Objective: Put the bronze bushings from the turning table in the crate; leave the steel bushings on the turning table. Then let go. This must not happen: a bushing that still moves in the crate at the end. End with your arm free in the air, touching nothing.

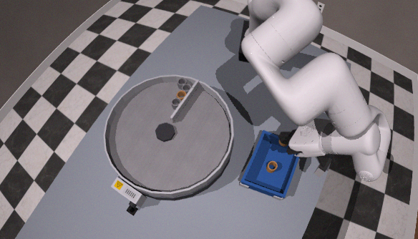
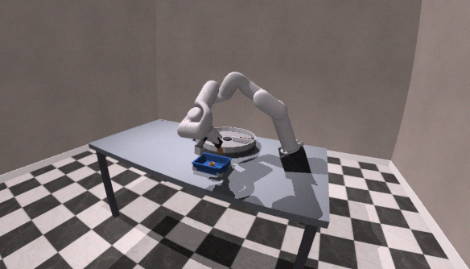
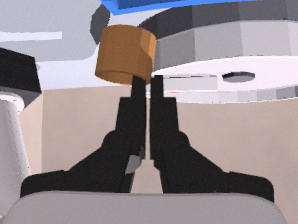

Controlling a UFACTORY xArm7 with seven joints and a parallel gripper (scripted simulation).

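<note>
My gripper [image 1: 285,139] [image 2: 219,146] [image 3: 148,93] is shut on the wall of a bronze bushing [image 1: 282,143] [image 2: 220,151] [image 3: 124,52], one fingertip inside it. In the top view the bushing shows at the upper end of the blue crate [image 1: 263,188] [image 2: 205,169] [image 3: 145,5]; in the exterior view it hangs above the rim. Another bronze bushing [image 1: 270,170] [image 2: 212,163] is inside the crate. On the turning table [image 1: 143,156] [image 2: 241,148] [image 3: 220,45], a bronze bushing [image 1: 177,95] sits among three steel bushings [image 1: 175,102], along the divider.
The divider bar [image 1: 185,100] stands on the turning table, whose raised rim runs all around. A dark hub [image 1: 164,132] is at its centre. A white box with a yellow label [image 1: 119,184] sits against its outer wall. The arm reaches over the table from its dark base [image 2: 295,159].
</note>
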